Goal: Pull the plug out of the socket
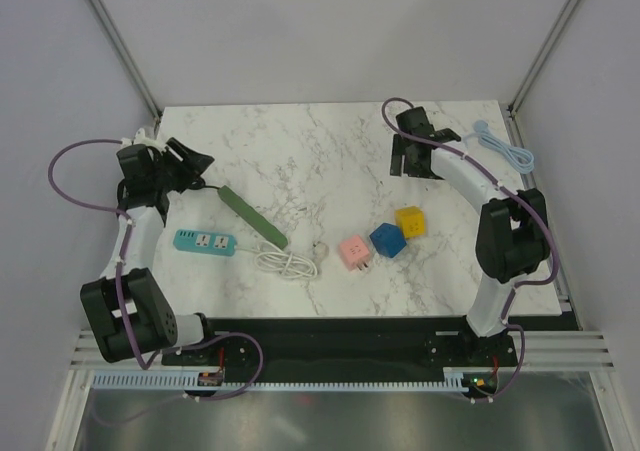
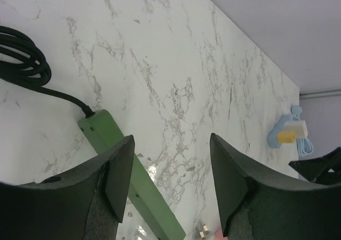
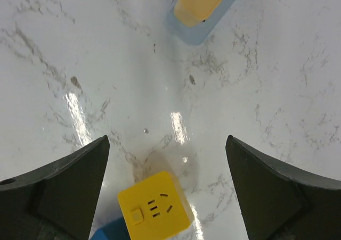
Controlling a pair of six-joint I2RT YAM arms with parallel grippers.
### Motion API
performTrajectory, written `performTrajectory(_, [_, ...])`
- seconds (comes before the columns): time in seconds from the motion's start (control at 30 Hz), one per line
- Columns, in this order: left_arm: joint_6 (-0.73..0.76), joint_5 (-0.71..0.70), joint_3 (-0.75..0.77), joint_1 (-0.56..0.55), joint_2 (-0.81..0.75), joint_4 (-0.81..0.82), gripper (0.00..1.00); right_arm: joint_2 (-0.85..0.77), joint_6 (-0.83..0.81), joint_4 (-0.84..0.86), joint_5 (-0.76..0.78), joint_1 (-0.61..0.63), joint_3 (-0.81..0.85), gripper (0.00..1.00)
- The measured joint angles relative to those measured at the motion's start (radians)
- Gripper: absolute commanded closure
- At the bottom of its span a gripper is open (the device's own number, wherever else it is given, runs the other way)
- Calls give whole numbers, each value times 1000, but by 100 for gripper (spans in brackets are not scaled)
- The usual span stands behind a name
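Observation:
A yellow socket cube [image 1: 411, 220] lies at the table's right with a blue cube [image 1: 388, 239] touching it and a pink cube [image 1: 355, 251] beside that, its metal prongs [image 2: 202, 229] showing. My right gripper [image 1: 410, 156] is open and empty, hovering above the table beyond the cubes. In the right wrist view it [image 3: 167, 144] frames the yellow cube [image 3: 154, 208] and a corner of the blue cube [image 3: 109, 233]. My left gripper [image 1: 185, 166] is open and empty at the far left, above the end of a green power strip [image 2: 133, 181].
The green power strip [image 1: 255, 219] lies diagonally left of centre, with a black coiled cord [image 2: 24, 59]. A teal power strip [image 1: 204, 242] and a white coiled cable [image 1: 288, 263] lie near the front. A light blue cable [image 1: 505, 149] from a light blue power strip with a yellow plug on it lies at the far right.

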Motion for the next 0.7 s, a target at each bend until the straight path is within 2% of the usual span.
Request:
performTrajectory(0.2, [-1, 82, -15, -21, -16, 41, 37, -23, 170, 149, 37, -50, -61, 2])
performTrajectory(0.33, [-2, 139, -15, -41, 4, 66, 39, -24, 212, 231, 35, -66, -71, 2])
performTrajectory(0.43, [-2, 156, -15, -42, 24, 69, 39, -19, 164, 312, -99, -55, -59, 2])
performTrajectory(0.57, [-4, 154, -15, -41, 34, 68, 42, 26, 76, 434, -390, -6, -10, 2])
performTrajectory(0.7, [-11, 134, -15, -39, 35, 59, 43, 143, -10, 528, -626, 121, 80, 4])
